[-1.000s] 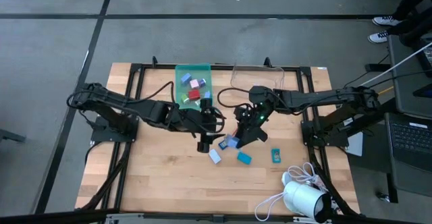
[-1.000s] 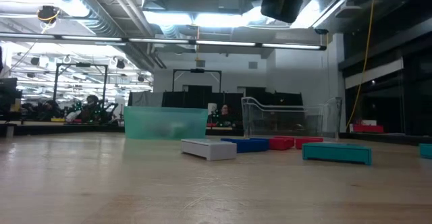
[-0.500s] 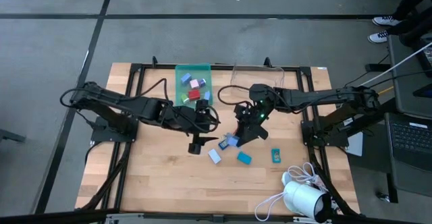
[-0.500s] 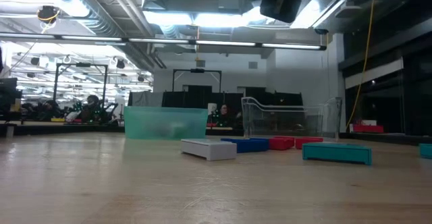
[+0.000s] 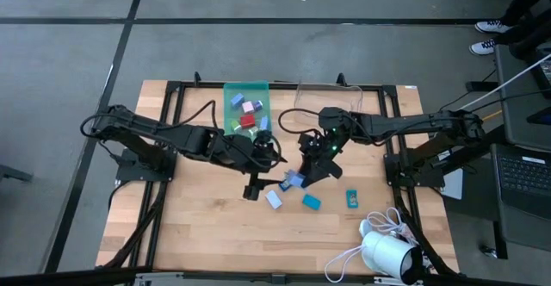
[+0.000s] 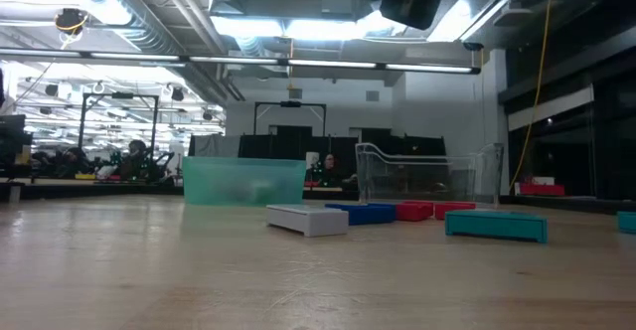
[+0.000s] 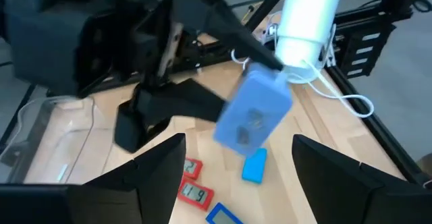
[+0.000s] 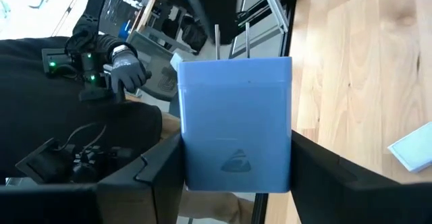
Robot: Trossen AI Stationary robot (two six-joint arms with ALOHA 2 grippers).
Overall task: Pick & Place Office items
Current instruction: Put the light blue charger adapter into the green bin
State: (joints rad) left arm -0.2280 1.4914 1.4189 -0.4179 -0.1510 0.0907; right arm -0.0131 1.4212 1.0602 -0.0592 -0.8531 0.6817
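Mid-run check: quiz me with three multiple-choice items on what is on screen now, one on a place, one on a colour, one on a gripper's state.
1. The clear bin stands:
A) at the near table edge
B) beside the teal tray, on the right arm's side
C) under the left arm

2. The piece in the right gripper is:
A) red
B) white
C) blue

3. The left gripper has its fingers:
A) open, with nothing between them
B) shut on a red piece
C) out of view

Answers:
1 B, as the high view shows bin and tray side by side at the far edge.
2 C, as the right wrist view shows a blue rectangle between the fingers.
3 A, as the left wrist view shows them apart and empty.
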